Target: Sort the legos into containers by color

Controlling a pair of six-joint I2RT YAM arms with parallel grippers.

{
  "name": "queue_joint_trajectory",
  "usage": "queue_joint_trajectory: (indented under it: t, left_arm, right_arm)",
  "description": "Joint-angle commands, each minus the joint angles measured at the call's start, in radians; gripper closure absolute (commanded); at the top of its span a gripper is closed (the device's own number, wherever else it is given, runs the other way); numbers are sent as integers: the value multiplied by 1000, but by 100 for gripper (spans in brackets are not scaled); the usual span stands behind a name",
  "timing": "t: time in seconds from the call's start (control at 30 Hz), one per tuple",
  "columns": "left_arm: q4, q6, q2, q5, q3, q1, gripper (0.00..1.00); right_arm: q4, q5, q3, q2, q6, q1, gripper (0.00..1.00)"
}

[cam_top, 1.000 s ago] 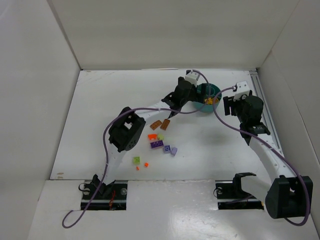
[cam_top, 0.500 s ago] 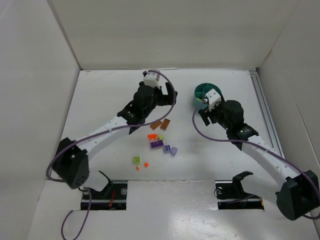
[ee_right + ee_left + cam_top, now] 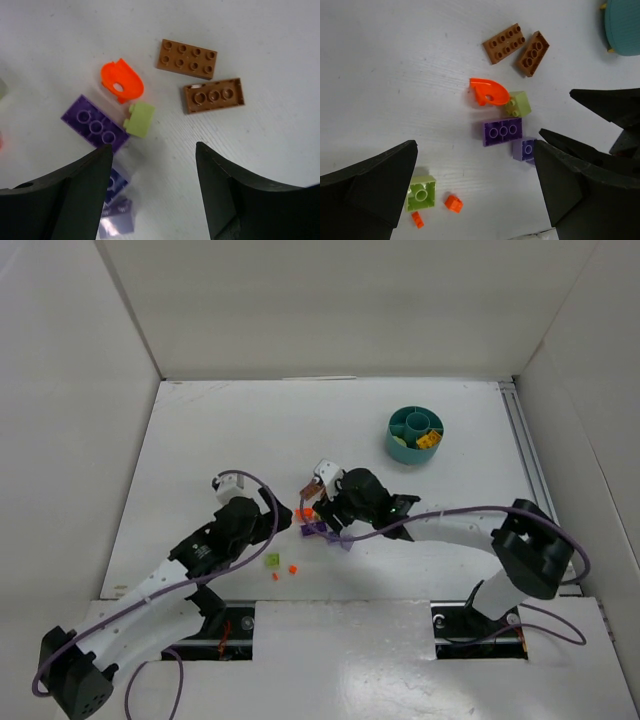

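Purple lego now beside R gripper.

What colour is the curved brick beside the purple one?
Orange curved brick; clearest in the right wrist view.

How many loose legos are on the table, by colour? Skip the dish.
Brown legos: 2
Orange legos: 3
Light green legos: 2
Purple lego: 1
Lavender legos: 2
Total: 10

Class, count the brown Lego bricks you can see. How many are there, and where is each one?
2. The eight-stud brown brick lies near the orange curved piece. The narrower brown brick lies close beside the first. Others may be hidden inside the teal dish.
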Motion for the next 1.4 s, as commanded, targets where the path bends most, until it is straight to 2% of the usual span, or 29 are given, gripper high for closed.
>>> queue_joint_trajectory:
  t: [0.0, 0.13, 0.33, 0.5, 0.57, 0.77, 0.83, 0.93, 1.0, 1.2, 1.37]
  left_arm:
    - [-150, -169, -110, -38, -21, -2, 0]
    - [-249, -245, -143, -57, -60, -2, 0]
    - [-239, -300, -115, 11, -111, -2, 0]
    - [-239, -309, -83, 2, -120, -2, 0]
    - [-239, -309, -74, 2, -111, -2, 0]
    - [-230, -309, -54, 2, -111, -2, 0]
    - [-230, -309, -44, 2, -111, -2, 0]
    - [-230, -300, -44, 2, -102, -2, 0]
    - [-220, -300, -54, 2, -93, -2, 0]
    - [-220, -239, -63, 2, -62, -2, 0]
    - [-190, -185, -63, -17, -42, -2, 0]
  right_arm:
    - [85, 36, 95, 89, 141, 28, 28]
    - [103, 65, 119, 159, 202, 28, 28]
    - [103, 101, 129, 201, 257, 28, 37]
    - [103, 81, 129, 236, 267, 28, 38]
    - [103, 70, 141, 248, 267, 28, 42]
    - [103, 61, 142, 249, 258, 28, 69]
    - [103, 61, 131, 203, 247, 28, 76]
    - [103, 70, 122, 120, 192, 28, 78]
    - [103, 61, 122, 77, 159, 4, 80]
    - [26, 24, 144, -35, 0, -188, 80]
    - [-55, -8, 224, -11, -146, -355, 80]
